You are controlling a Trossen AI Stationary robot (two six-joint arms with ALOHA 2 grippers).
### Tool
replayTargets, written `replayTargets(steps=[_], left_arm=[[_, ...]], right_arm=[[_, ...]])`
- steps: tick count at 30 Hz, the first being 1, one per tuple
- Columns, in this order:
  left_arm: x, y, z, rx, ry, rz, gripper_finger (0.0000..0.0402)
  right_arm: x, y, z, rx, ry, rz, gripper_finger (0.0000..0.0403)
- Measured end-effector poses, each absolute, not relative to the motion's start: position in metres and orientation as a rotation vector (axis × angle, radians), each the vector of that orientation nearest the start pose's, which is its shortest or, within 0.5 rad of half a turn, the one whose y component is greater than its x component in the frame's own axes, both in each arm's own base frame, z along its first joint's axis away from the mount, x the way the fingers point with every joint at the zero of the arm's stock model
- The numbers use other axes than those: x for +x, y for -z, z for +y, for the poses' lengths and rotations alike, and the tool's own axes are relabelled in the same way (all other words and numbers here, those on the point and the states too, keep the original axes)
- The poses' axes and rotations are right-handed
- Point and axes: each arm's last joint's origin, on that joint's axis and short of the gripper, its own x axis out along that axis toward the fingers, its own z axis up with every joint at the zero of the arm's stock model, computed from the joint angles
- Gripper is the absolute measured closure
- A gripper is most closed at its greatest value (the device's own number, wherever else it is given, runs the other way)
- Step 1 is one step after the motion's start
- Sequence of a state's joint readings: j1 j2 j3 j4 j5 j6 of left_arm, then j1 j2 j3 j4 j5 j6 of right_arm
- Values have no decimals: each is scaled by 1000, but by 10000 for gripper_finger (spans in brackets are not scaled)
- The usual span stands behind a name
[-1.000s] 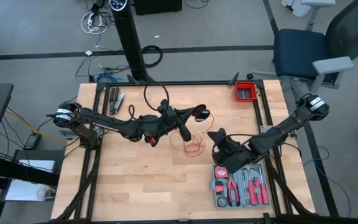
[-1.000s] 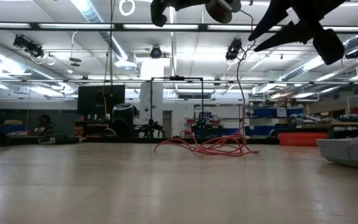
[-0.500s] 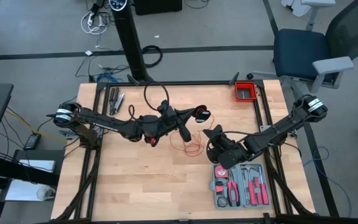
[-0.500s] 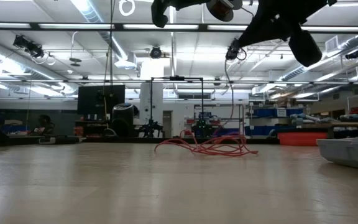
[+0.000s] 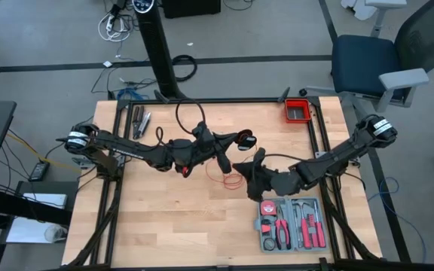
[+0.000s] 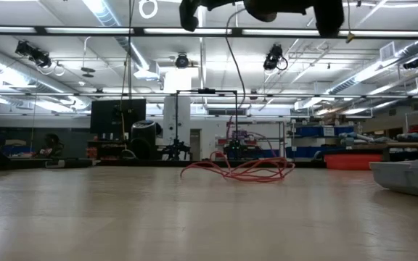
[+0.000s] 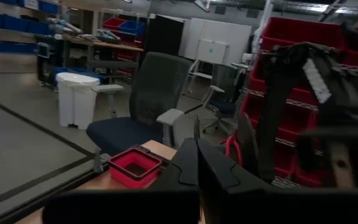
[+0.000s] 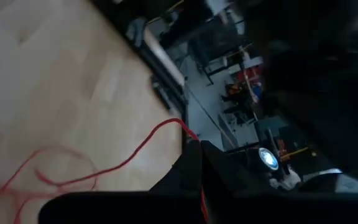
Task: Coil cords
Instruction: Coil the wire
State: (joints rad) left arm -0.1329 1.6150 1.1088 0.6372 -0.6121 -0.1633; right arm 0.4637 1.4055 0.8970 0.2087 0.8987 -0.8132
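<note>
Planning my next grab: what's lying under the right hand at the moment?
The red cord's coils lie on the wooden table beside and partly beneath the right hand, which holds a strand of the cord. From above, the hand covers the cord's end nearest it, so the grip is hidden.

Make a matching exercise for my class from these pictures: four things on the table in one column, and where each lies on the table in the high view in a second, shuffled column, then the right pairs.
Things:
1. red cord
2. red bin
3. grey tool case
4. loose hand tools

Places in the high view:
A. top right corner of the table
B. near the table's bottom edge, right of middle
C. top left part of the table
D. middle of the table, between the two grippers

Pairs: 1-D, 2-A, 3-B, 4-C
</note>
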Motion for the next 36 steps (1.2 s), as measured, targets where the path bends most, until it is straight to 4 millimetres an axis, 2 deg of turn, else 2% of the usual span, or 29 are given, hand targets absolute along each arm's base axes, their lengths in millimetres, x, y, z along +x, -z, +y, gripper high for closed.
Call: replayTargets(steps=[7, 13, 17, 28, 36], left_arm=[[366, -313, -35, -179, -358, -148, 401], [366, -311, -35, -170, -355, -130, 401], [366, -311, -35, -169, -359, -127, 401], [367, -309, -35, -160, -355, -109, 401], [367, -304, -35, -120, -357, -58, 402]], right_arm=[[281, -284, 105, -927, 345, 338, 402], [280, -297, 107, -839, 396, 238, 403], [279, -299, 106, -820, 479, 248, 403], [277, -310, 105, -710, 527, 163, 403], [264, -331, 99, -643, 552, 88, 403]])
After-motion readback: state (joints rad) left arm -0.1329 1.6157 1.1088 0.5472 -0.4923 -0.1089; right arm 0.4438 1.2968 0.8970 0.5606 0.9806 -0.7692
